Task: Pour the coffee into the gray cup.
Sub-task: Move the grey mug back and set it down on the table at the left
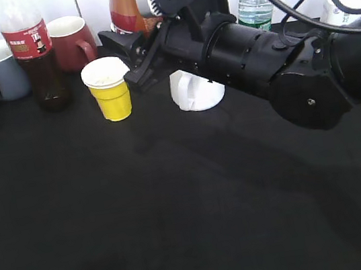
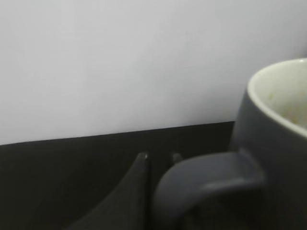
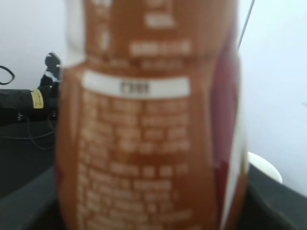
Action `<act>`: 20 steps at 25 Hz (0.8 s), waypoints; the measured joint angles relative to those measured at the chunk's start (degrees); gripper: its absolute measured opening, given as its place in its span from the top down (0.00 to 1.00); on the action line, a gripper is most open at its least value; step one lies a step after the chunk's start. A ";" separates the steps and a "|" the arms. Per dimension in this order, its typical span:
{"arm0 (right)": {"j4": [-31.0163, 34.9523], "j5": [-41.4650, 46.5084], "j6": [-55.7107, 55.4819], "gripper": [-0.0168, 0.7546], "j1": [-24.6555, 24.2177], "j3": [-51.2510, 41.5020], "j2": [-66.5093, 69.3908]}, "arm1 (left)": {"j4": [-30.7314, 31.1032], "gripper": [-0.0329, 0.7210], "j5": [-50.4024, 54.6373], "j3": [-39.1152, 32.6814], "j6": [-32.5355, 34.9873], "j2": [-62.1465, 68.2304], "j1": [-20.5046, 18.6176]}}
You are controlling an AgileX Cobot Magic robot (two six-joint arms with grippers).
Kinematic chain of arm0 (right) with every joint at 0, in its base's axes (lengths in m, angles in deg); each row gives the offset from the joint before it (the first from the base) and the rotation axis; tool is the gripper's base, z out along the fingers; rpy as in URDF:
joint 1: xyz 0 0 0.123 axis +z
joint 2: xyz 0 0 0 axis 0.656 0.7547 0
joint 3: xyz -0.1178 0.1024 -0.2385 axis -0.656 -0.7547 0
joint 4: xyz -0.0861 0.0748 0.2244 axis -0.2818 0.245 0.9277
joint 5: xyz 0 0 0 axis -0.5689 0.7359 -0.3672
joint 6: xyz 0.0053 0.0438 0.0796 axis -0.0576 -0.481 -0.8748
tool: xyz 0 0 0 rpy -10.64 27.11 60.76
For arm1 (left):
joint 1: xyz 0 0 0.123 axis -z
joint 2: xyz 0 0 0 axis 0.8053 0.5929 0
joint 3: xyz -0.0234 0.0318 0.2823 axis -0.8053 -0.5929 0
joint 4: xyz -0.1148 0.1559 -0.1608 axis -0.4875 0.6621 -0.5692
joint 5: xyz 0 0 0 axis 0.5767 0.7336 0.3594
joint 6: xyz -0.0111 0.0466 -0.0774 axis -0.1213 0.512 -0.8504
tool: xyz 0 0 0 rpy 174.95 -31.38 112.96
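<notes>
Right arm reaches across the back of the black table (image 1: pixel 181 230) from the right. Right gripper (image 1: pixel 128 48) is at the coffee bottle (image 1: pixel 126 7) near the back wall; the bottle's label fills the right wrist view (image 3: pixel 148 124), blurred, with dark finger edges low on both sides. Whether the fingers actually clamp the bottle I cannot tell.

Gray cup (image 1: pixel 1 69) stands at the far left rear, beside the cola bottle (image 1: pixel 35 51). Dark red mug (image 1: pixel 73 42) sits just behind and right of the cola. Yellow paper cup (image 1: pixel 110 88) stands in front, white mug (image 1: pixel 195 90) partly hidden under the arm.

Left wrist view: gray cup handle (image 2: pixel 201 179) close up, left gripper (image 2: pixel 160 160) fingertips low at the handle; how far apart they stand is unclear
</notes>
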 joint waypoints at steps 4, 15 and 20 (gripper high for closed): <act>0.00 0.06 0.00 0.30 0.00 0.00 0.00 | 0.00 0.83 1.49 0.72 -0.75 0.24 0.27; 0.00 0.17 0.00 0.30 0.00 0.00 0.00 | 0.30 0.60 1.44 -6.37 -1.17 -4.14 -0.40; 0.00 0.22 -0.05 0.30 0.00 0.00 0.00 | 0.19 0.59 -1.97 -16.36 -1.17 -9.50 -0.79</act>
